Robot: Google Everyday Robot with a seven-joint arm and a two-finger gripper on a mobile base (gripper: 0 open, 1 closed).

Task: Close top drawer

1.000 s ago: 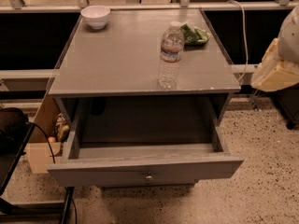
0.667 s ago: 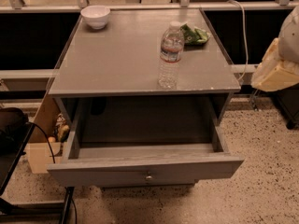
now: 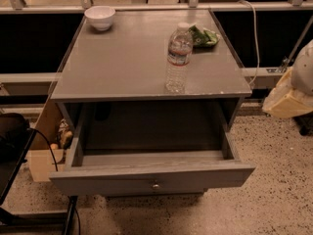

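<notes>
Camera view looked down on a grey wood-grain cabinet with the top drawer (image 3: 151, 177) pulled well out toward the near side, just beneath the counter (image 3: 122, 67). The drawer was shallow. Its long flat front ran nearly the full width of the cabinet and stuck out a little past both side walls. One small round metal knob (image 3: 155, 185) sat at the centre of that front. The front and the thin side walls had the same grey grain as the cabinet, with a paler edge along the top of the front. Inside, a strip of the drawer's lighter bottom panel showed along the near side, and the far part lay in shadow under the counter.

On the counter a white bowl (image 3: 100, 17) stood at the far left corner. A clear water bottle (image 3: 178, 58) stood upright right of centre, and a green packet (image 3: 204, 36) lay just beyond it at the far right. A cardboard box (image 3: 41, 163) sat on the speckled floor (image 3: 274, 190) to the left of the cabinet, and the yellowish gripper was raised to the right.

The gripper was at the right edge of the camera view, and how far its fingers were open could not be told.
</notes>
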